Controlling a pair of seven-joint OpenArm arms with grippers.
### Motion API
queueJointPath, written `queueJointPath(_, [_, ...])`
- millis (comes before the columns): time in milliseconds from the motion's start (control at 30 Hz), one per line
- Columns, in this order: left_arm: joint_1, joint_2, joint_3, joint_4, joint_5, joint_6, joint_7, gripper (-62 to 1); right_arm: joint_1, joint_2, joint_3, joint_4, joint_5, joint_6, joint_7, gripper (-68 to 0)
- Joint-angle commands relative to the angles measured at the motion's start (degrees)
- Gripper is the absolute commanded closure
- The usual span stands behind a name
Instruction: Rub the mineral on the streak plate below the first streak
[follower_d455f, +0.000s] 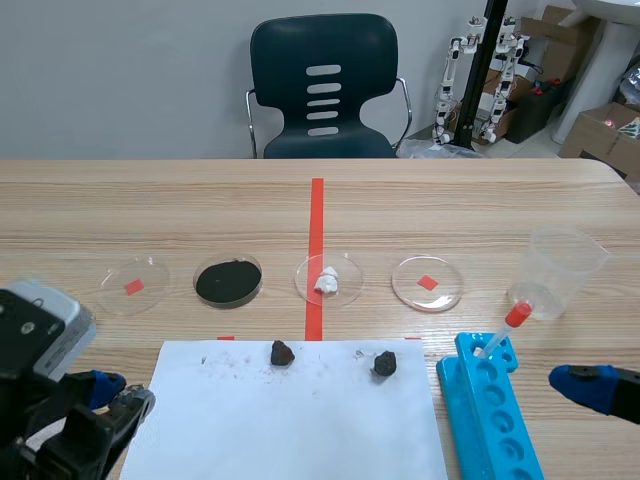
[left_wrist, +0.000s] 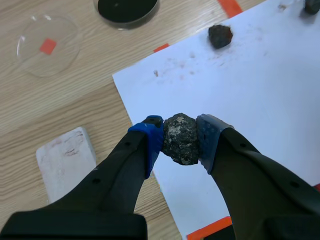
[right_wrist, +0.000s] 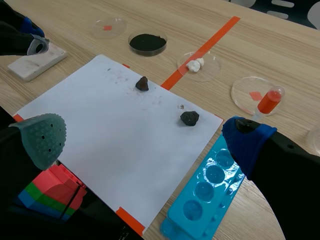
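Here the left tool (left_wrist: 180, 136) squeezes one dark rock (left_wrist: 181, 144) tight, over the white paper's (left_wrist: 260, 85) edge, near the one white plate (left_wrist: 65, 160) on the bench (follower_d455f: 450, 200). Two more rocks (follower_d455f: 282, 352) lie on the paper. Four round dishes (follower_d455f: 150, 272) sit behind. The right tool (right_wrist: 145, 142) is raised and wide open, holding nothing.

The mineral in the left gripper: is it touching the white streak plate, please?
No, the mineral sits clamped in the left gripper over the edge of the paper, apart from the streak plate.

Dark speckled mineral (left_wrist: 181, 139), white streak plate (left_wrist: 65, 161)
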Motion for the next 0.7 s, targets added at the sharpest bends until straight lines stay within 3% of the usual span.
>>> queueJointPath(0, [-1.1,0.3,0.0,0.8,-1.3,0.1,3.0,-8.5,0.0,0.0,0.2,1.4,0.4,0.2,0.9,-67.9])
queueJointPath(133, [-4.9,0.3,-0.1,0.7,-5.0,0.1,15.6,-8.5,0.0,0.0,0.2,1.4,0.4,0.2,0.9,-67.9])
queueJointPath(333, [-8.1,0.3,-2.6,0.7,-9.7,0.5,27.4,-8.5,0.0,0.0,0.2,1.4,0.4,0.2,0.9,-67.9])
queueJointPath(667, [-12.7,0.1,-7.9,-2.7,-16.5,1.0,38.3,-8.5,0.0,0.0,0.2,1.4,0.4,0.2,0.9,-67.9])
